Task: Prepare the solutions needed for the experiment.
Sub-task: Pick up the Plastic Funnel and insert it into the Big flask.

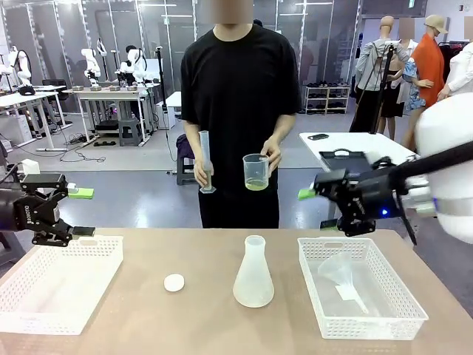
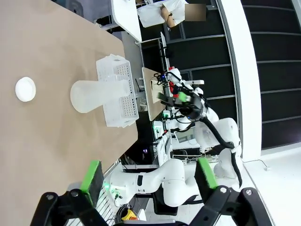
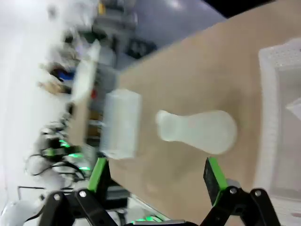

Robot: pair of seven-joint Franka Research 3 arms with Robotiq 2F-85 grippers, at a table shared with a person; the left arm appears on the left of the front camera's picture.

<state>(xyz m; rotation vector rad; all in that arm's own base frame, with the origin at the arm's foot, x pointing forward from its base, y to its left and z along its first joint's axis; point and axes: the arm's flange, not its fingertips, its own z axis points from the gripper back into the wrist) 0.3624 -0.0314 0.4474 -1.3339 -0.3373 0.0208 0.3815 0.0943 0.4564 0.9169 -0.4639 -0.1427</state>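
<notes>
Table (image 1: 148, 318) bears flask (image 1: 253, 275), cap (image 1: 174, 282), baskets (image 1: 309, 259); left tool (image 1: 83, 213), right tool (image 1: 316, 209) both released.

The tan desk (image 1: 148, 322) carries four things. The left basket (image 1: 52, 287), white mesh, sits at its left end, and the right basket (image 1: 373, 326), also white mesh, at its right end. Between them a frosted flask (image 1: 253, 279) stands upright. A small white cap (image 1: 174, 282) lies flat to its left, apart from it.

Pale yellow solutions (image 1: 256, 185) at the bottom of a clear, upright, hand-held beaker (image 1: 256, 171)
</notes>
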